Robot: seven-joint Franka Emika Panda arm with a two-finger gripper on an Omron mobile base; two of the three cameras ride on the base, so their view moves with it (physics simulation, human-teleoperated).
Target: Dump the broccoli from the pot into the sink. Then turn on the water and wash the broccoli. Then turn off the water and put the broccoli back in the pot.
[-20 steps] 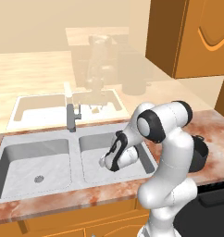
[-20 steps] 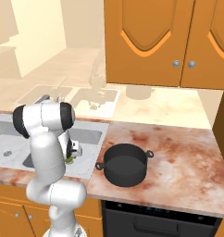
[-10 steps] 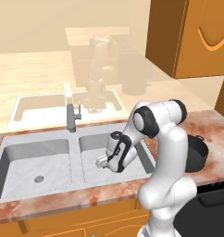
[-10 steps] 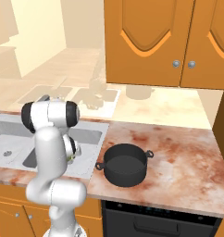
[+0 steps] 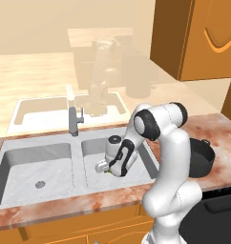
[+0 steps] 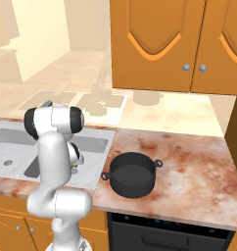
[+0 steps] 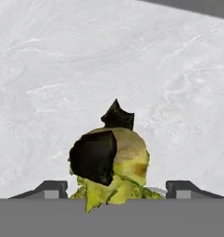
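Broccoli point(image 7: 115, 164) sits between the gripper point(image 7: 116, 187) tips in the hand view, its yellow-green lump and stalk filling the gap above the grey basin floor, with the fingers wide apart, one on each side of it, and it reads as held. In the left base view the gripper point(image 5: 104, 167) is low inside the right basin of the sink point(image 5: 22, 147), with a speck of green just under the hand.

Against the picture a second ago, the arm has shifted only slightly: the elbow is at about the same height, and the hand has slid a little to the left at about the same depth in the right basin. Half a second ago it was partway through that same move. The pot point(image 6: 132, 174) has not moved; it stands upright on the counter to the right of the sink, well apart from the hand, and looks empty.

No water runs from the faucet point(image 5: 74, 120), so I judge the washing is over and the job is at its last step: carrying the floret back. If the grip is sound, what remains is a lift clear of the basin rim, a swing right over the counter, and a release above the pot.
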